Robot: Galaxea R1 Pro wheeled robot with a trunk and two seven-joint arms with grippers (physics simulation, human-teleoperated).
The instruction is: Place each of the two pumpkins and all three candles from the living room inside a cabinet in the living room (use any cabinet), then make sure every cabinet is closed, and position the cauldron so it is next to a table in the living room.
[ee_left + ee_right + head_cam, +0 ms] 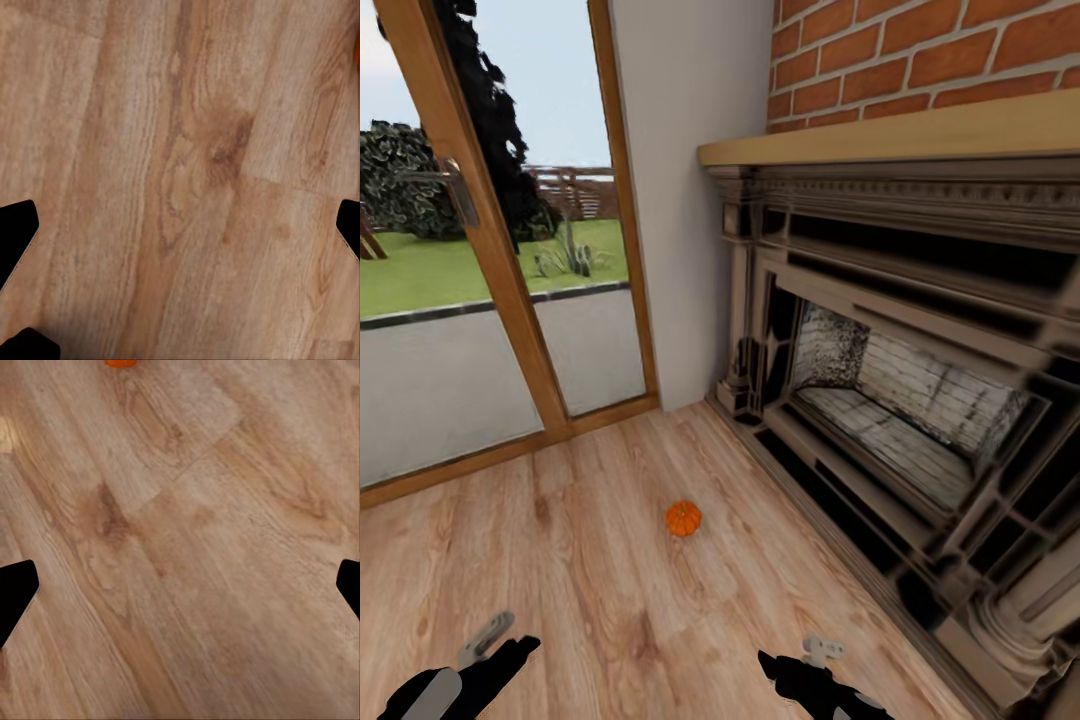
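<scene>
One small orange pumpkin (683, 518) sits on the wooden floor in front of the fireplace, ahead of both arms. My left gripper (500, 645) hangs low at the near left, open over bare boards (180, 225). My right gripper (807, 658) is at the near right, also open and empty (180, 585). An orange sliver of the pumpkin (120, 362) shows at the edge of the right wrist view. The pumpkin lies well beyond both grippers' fingertips. The candles, cabinet, cauldron and table are out of view.
A dark carved fireplace (900, 400) with a wooden mantel (900, 135) and brick wall above lines the right side. A wood-framed glass door (490, 300) to the garden stands at the left, with a white wall section (680, 200) between them.
</scene>
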